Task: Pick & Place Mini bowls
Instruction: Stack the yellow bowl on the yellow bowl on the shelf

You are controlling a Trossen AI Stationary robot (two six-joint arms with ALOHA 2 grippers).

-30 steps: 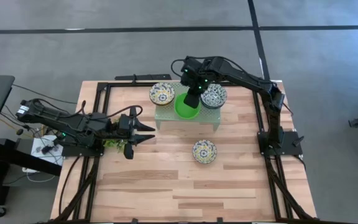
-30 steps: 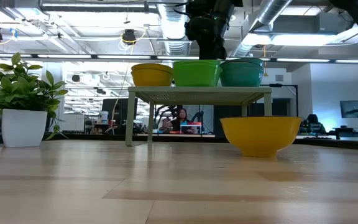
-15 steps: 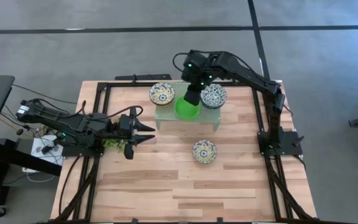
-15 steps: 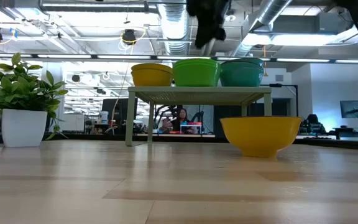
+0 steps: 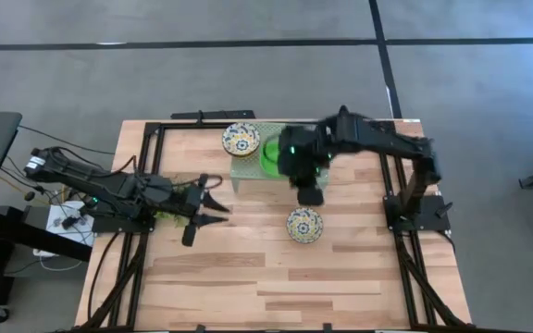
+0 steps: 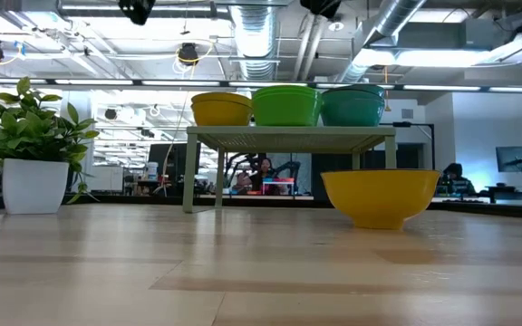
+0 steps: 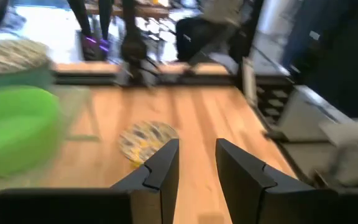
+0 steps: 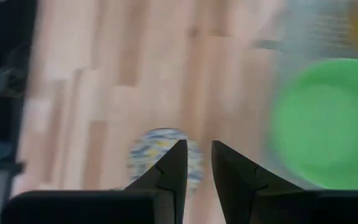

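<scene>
A pale green rack at the far middle carries a yellow-patterned mini bowl, a green mini bowl and a teal-sided mini bowl. From above, my right arm hides the teal-sided one. Each rests on its base. A floral mini bowl sits on the table in front of the rack. My right gripper hovers between rack and floral bowl, pointing down, open and empty. My left gripper waits open at the left, nothing between its fingers.
A potted plant stands at the table's left side beside my left arm. Black frame rails run along the table's left and right sides. Bare wood stretches across the near half of the table.
My right gripper has risen off the green bowl on the rack and swung toward the table's near edge, now above the table between the rack and the floral bowl. The green bowl stays on the rack. My left gripper has tipped down a little.
</scene>
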